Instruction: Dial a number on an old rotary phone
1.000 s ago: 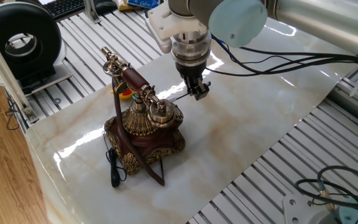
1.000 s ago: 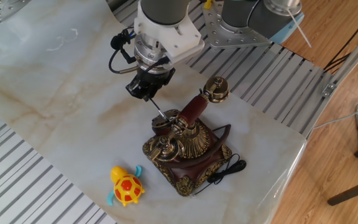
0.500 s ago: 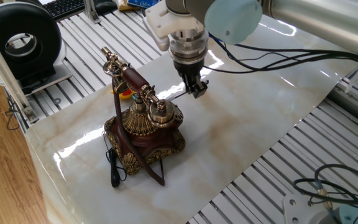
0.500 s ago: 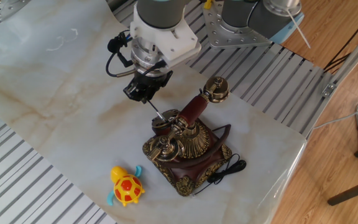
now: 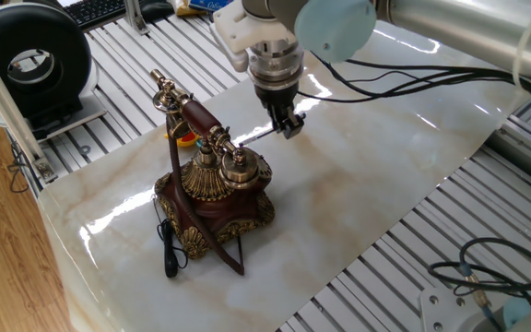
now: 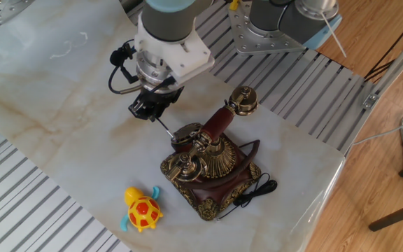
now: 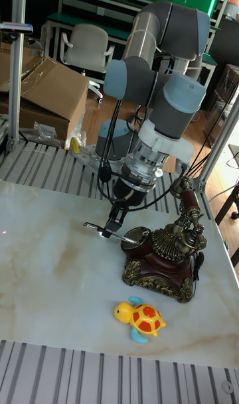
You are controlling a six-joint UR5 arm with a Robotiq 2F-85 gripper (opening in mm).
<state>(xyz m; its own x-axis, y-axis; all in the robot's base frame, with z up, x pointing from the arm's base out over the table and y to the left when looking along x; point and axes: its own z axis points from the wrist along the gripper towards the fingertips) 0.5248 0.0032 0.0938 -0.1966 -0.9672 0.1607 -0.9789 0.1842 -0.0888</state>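
Red-brown phone — gold filigree, yellow-orange turtle toy, cream-veined marble table

Marble-look table: old rotary phone, toy turtle.

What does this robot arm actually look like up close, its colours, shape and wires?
The arm is built of thick silver-grey tubes joined by rounded joints with pale blue caps. At its end sits a white wrist block, then a ribbed metal collar, then a small black two-finger gripper. Black cables loop along the outside of the arm down to the wrist.
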